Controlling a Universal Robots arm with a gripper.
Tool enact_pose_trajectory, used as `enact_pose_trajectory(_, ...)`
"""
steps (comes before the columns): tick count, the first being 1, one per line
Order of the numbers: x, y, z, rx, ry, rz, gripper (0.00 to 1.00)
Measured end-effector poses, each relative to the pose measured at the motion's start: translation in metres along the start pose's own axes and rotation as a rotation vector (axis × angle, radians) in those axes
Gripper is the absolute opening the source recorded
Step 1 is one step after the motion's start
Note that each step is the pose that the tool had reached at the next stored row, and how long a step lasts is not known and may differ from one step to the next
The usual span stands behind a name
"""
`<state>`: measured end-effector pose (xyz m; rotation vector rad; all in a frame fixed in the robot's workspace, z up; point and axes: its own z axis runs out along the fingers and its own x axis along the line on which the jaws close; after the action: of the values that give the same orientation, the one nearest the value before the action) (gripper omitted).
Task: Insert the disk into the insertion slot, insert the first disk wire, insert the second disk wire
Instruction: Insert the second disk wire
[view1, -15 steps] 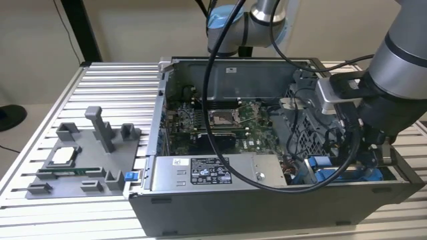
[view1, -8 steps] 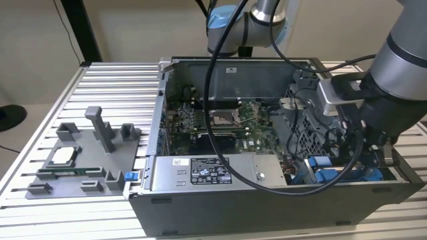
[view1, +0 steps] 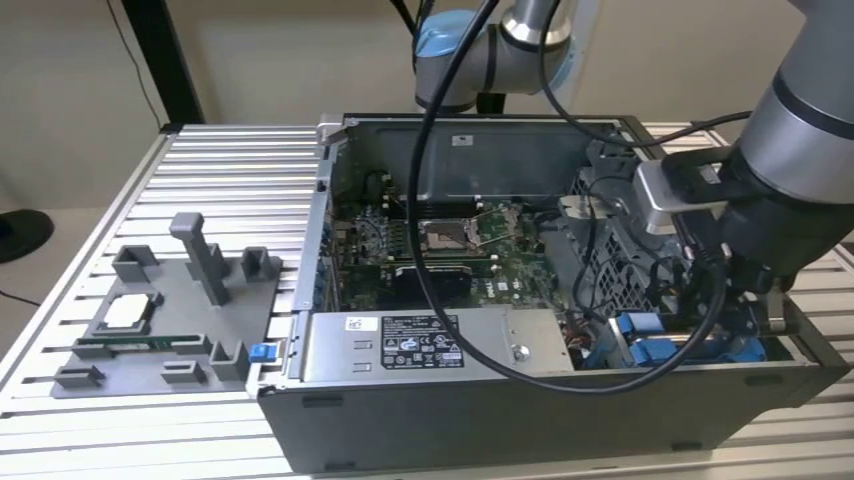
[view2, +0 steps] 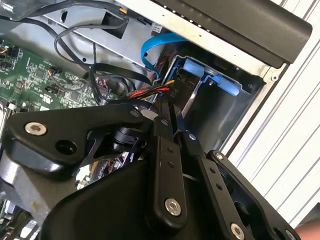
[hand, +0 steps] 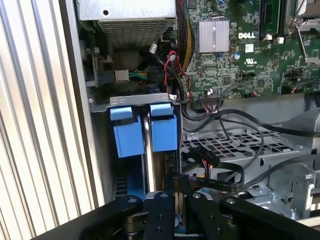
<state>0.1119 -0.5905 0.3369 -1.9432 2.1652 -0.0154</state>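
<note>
My hand (view2: 172, 120), fingers pinched closed, sits just beside the insertion slot (hand: 145, 132), whose blue tabs lie directly ahead.

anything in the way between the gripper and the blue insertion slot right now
No solid blocker shows. The gripper sits right at the insertion slot. In the second wrist view, a red and yellow wire bundle and a blue flat cable crowd the slot's mouth beside the gripper's tip.
</note>
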Motion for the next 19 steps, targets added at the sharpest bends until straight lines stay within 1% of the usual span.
enact_pose_trajectory(7,0.0011,0.0011,0.0063,0.0001,0.0011,0.000,0.00)
enact_pose_trajectory(12,0.0012,0.0012,0.0069,0.0000,0.0003,0.000,0.00)
enact_pose_trajectory(13,0.0012,0.0013,0.0071,-0.0002,-0.0003,0.000,1.00)
enact_pose_trajectory(16,0.0012,0.0012,0.0068,0.0000,-0.0001,0.000,1.00)
enact_pose_trajectory(19,0.0003,0.0003,0.0019,-0.0021,-0.0008,0.000,1.00)
